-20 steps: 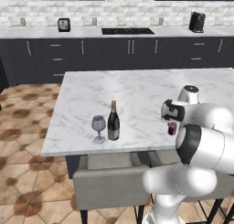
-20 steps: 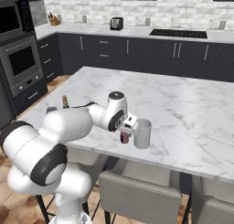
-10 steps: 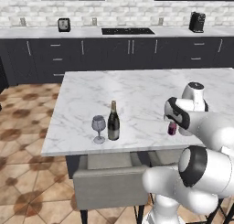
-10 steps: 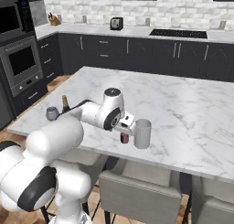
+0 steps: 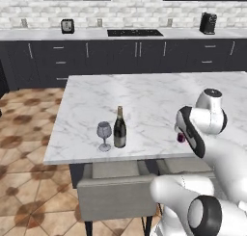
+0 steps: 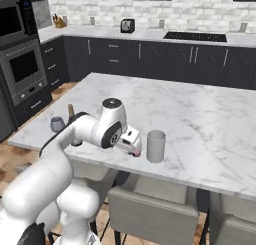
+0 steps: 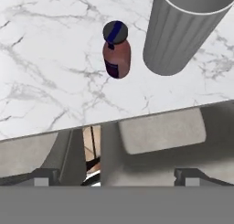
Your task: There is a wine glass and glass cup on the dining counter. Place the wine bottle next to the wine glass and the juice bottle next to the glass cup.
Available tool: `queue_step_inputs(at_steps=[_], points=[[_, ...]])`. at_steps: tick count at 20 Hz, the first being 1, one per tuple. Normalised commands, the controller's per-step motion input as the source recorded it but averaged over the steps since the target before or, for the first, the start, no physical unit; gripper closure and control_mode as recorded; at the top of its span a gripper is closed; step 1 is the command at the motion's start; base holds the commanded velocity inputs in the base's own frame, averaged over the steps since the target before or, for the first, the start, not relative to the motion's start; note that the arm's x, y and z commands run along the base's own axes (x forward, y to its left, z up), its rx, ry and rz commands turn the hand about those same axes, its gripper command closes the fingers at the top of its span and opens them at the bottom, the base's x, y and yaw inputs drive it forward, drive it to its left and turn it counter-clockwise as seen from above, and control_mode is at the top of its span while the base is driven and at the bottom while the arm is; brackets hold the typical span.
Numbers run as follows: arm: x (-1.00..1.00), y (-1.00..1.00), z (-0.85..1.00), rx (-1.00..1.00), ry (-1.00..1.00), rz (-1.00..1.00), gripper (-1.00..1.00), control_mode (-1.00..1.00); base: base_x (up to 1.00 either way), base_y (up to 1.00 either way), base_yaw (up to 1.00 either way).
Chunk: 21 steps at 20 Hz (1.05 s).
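The juice bottle (image 7: 116, 51), small with purple-red liquid and a dark cap, stands upright on the dining counter (image 7: 45, 58) close beside the glass cup (image 7: 183, 31), a grey tumbler (image 6: 156, 146). My gripper (image 7: 116, 177) is open and empty, drawn back from the bottle over the counter's near edge. In the right base view the gripper (image 6: 132, 145) hovers just left of the cup. Further left, the tall dark wine bottle (image 5: 119, 129) stands right next to the stemmed wine glass (image 5: 103, 134). My arm covers most of the juice bottle (image 5: 181, 137) in the left base view.
Grey chairs (image 5: 116, 196) (image 6: 150, 214) are tucked under the counter's near edge, one seat (image 7: 160, 136) directly below my hand. A dark wall counter (image 5: 135, 35) with a cooktop runs along the back. A built-in oven (image 6: 22, 69) stands at the left.
My hand has pulled back from the juice bottle toward the counter's edge. The bottle stays standing beside the glass cup. Wine bottle and wine glass have not moved.
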Motion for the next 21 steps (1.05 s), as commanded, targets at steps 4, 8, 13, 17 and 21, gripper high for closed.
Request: queue_step_inputs(at_steps=[4,8,13,17,21], points=[[-0.57,0.32,0.04,-0.01,-0.12,0.0,-1.0,-1.0,0.0,0.0,0.0],[-0.57,0.32,0.03,-0.03,-0.13,0.0,-1.0,-1.0,0.0,0.0,0.0],[-0.54,0.23,0.02,-0.04,-0.13,-0.01,-1.0,-1.0,0.0,0.0,0.0],[-0.48,0.19,0.01,-0.04,-0.12,-0.02,-1.0,-1.0,0.0,0.0,0.0],[-0.42,0.14,0.02,-0.05,-0.1,-0.02,-1.0,-1.0,0.0,0.0,0.0]])
